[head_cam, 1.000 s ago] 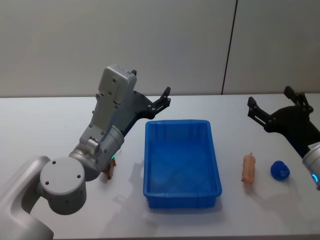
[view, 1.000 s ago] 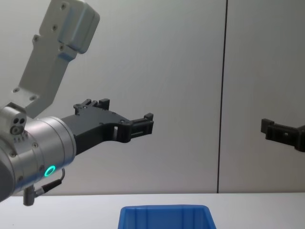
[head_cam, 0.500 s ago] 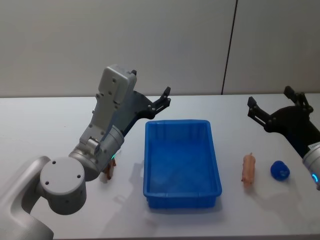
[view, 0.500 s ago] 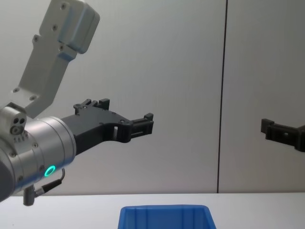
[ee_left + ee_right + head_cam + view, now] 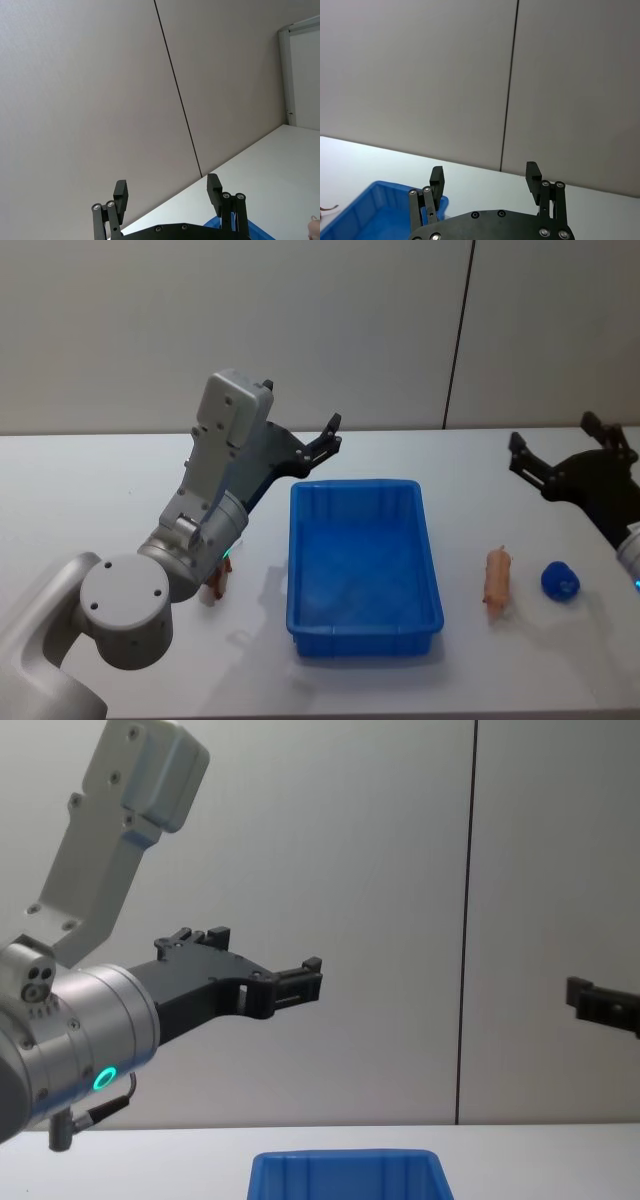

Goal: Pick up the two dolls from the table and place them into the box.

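box (image 5: 360, 570): middle of counter (image 5: 90, 490), empty
right doll (image 5: 497, 580): lying beside box
left doll (image 5: 215, 583): other side, half behind arm
left claw (image 5: 322, 440): wide open, empty, hovering
right claw (image 5: 555, 435): same deal
progress: zero I'd say, both picks left

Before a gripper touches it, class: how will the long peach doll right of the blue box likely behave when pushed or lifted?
The peach doll lies flat, long and rounded, so a sideways push may roll it. It is small beside the box, so probably light. Whether it is soft cannot be told.
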Motion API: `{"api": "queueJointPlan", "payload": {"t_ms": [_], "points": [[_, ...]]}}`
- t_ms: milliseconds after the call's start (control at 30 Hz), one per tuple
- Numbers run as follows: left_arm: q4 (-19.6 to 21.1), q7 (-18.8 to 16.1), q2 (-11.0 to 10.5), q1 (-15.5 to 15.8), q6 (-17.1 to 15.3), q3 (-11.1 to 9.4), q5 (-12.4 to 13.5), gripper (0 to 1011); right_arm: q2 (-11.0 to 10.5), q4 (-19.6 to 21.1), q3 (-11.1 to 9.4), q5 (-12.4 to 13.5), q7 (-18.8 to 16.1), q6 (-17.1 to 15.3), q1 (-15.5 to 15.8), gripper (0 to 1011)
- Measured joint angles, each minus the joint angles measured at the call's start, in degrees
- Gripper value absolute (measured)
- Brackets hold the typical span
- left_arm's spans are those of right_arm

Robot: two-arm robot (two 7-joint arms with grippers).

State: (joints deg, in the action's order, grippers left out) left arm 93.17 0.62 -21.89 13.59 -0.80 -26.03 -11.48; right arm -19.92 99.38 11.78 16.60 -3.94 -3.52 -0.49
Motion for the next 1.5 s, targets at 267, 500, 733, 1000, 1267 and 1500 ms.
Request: {"api": "queueJointPlan", "payload": {"t_ms": [267,500,733,1000,1267,1500], "points": [[0.0,0.0,0.0,0.0,0.0,0.0,0.0,1001,-0.7,-3.6,-1.3,0.1,0.0,-2.6,-1.8,1001],[0.0,0.0,0.0,0.0,0.0,0.0,0.0,1001,-1.3,-7.8,-2.4,0.1,0.0,-5.1,-3.4,1001],[0.0,0.0,0.0,0.0,0.0,0.0,0.0,1001,-1.6,-12.3,-3.1,0.2,-0.2,-7.6,-4.6,1001],[0.0,0.0,0.0,0.0,0.0,0.0,0.0,1001,-1.7,-15.7,-3.4,0.5,-1.3,-9.2,-4.9,1001],[0.0,0.0,0.0,0.0,0.0,0.0,0.0,1001,-1.8,-18.0,-3.4,1.1,-3.3,-9.9,-4.4,1001],[0.0,0.0,0.0,0.0,0.0,0.0,0.0,1001,-1.8,-19.5,-3.1,1.3,-5.1,-10.0,-3.8,1001]]}}
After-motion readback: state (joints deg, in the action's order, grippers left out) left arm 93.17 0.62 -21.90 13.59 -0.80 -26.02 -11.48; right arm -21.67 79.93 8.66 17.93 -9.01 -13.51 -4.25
